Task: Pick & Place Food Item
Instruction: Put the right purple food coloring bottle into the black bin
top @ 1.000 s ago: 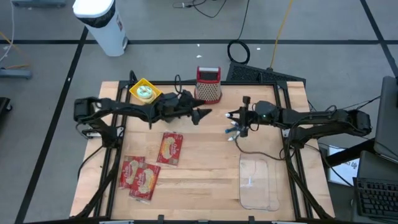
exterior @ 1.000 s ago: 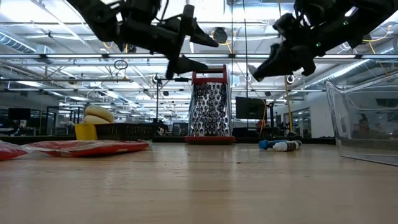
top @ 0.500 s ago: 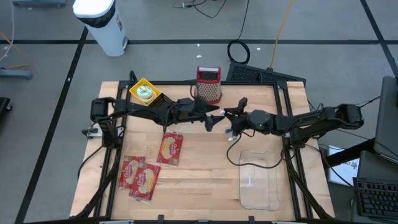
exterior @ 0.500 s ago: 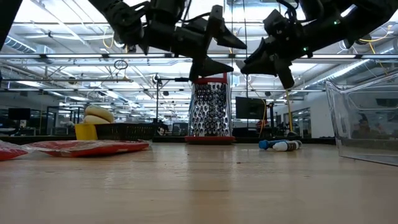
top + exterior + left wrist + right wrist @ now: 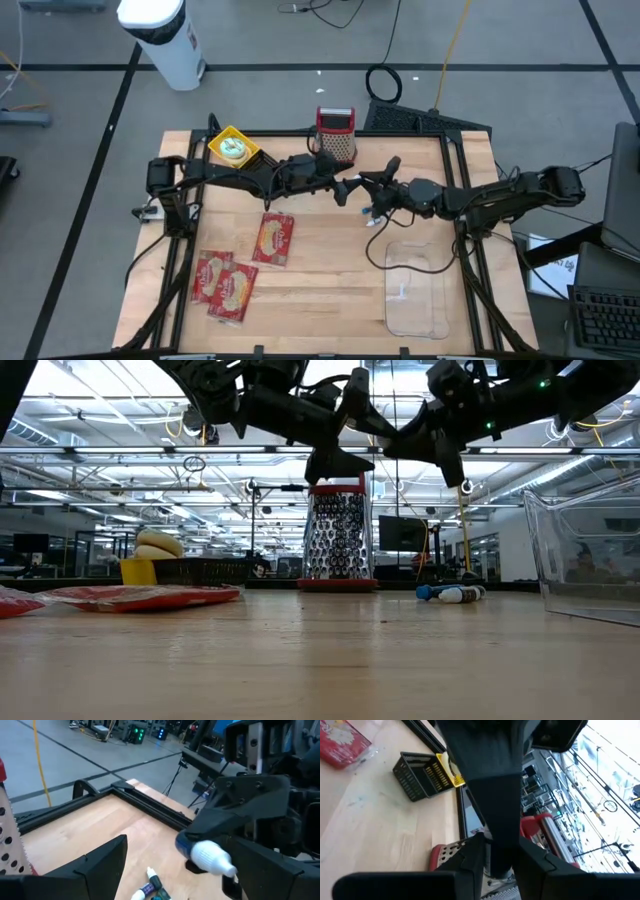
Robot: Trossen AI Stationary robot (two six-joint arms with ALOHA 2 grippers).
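Mid-table we've got right gripper pinching a marker, left gripper spread at its 9 o'clock; misaligned handover could drop it.

grater: table's far edge | basket: left | packets: near-left | container: near-right

Wooden bench bearing three red food packets at left, a clear container at right, a box grater, a yellow-ended basket and small markers.
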